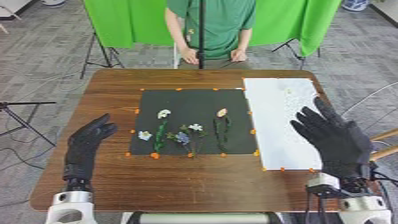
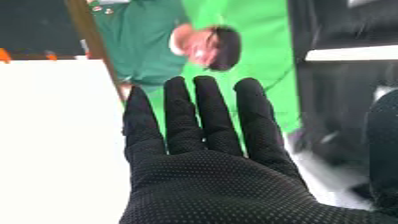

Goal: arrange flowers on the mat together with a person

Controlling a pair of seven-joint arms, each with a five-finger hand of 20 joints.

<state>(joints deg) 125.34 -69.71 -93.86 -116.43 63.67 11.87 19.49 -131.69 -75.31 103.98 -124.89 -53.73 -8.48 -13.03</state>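
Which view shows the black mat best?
The head view: the mat lies there whole, its four edges in sight, flowers on it. The right wrist view shows a cropped part of it.

It's bright around me. And there — glare on the white sheet (image 2: 62, 140), washed out in my wrist view!

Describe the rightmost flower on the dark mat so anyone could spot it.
On the brown table, beside the white sheet, lies a dark mat. Toward its right side is a flower with one pale peach bloom topping a long green stem. Its neighbours bloom white or blue.
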